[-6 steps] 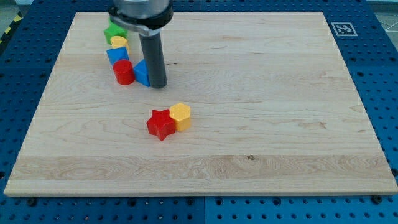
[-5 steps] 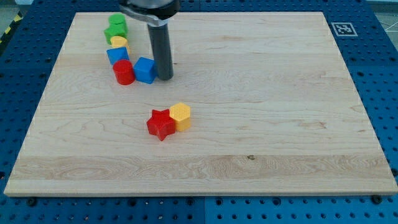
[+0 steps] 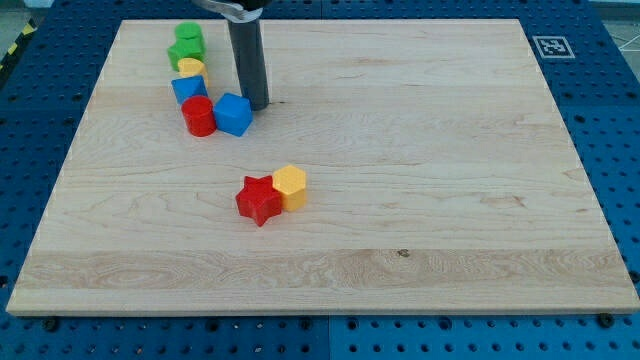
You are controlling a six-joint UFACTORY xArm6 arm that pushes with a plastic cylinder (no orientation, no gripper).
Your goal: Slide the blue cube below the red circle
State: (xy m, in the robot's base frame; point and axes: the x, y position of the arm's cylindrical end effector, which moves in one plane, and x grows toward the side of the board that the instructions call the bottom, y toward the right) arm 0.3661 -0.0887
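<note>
The blue cube (image 3: 234,114) sits on the wooden board (image 3: 400,180) at the upper left, touching the right side of the red circle (image 3: 199,116). My tip (image 3: 256,105) is just to the upper right of the blue cube, close to its top right corner. The dark rod rises from there out of the view's top.
A second blue block (image 3: 187,89) lies above the red circle, with a yellow block (image 3: 191,68) and a green block (image 3: 185,43) stacked in a column above it. A red star (image 3: 259,199) and a yellow hexagon (image 3: 290,186) touch each other near the board's middle.
My tip moved from the blue cube's right side up towards the view's top, ending at its upper right. The blue cube, partly hidden before, now shows fully. The blocks stayed put.
</note>
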